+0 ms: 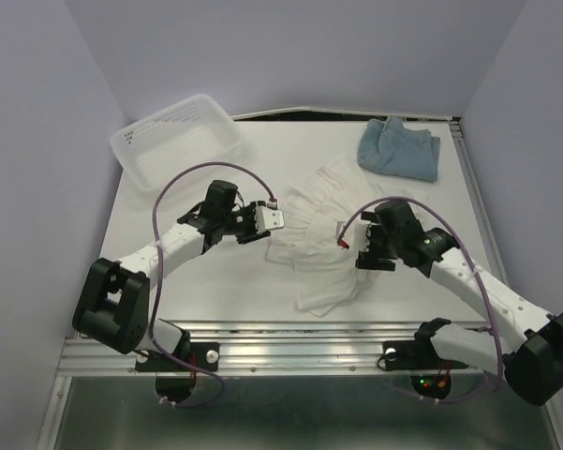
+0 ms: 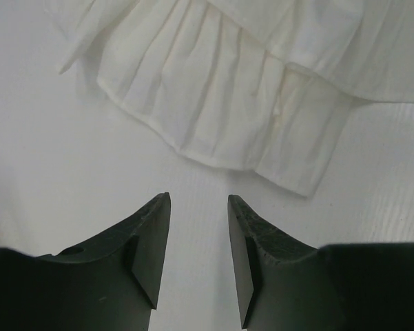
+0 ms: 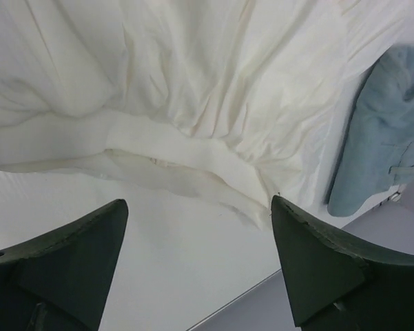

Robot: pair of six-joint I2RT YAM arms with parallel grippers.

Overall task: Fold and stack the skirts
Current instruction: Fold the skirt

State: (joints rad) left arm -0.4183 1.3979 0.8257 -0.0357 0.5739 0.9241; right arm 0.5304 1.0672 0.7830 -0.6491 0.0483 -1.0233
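At table (image 1: 215,281) centre | white ruffled skirt (image 1: 318,239) lies spread | blue-grey skirt (image 1: 400,148) bunched at far right, well apart | left gripper (image 2: 198,196) narrowly parted, empty, beside hem | right gripper (image 3: 198,201) wide, empty, at opposite edge

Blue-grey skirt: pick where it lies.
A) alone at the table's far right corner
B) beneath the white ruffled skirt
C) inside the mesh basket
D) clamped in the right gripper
A: the blue-grey skirt lies by itself at the far right corner of the table, apart from the white ruffled skirt and the mesh basket.
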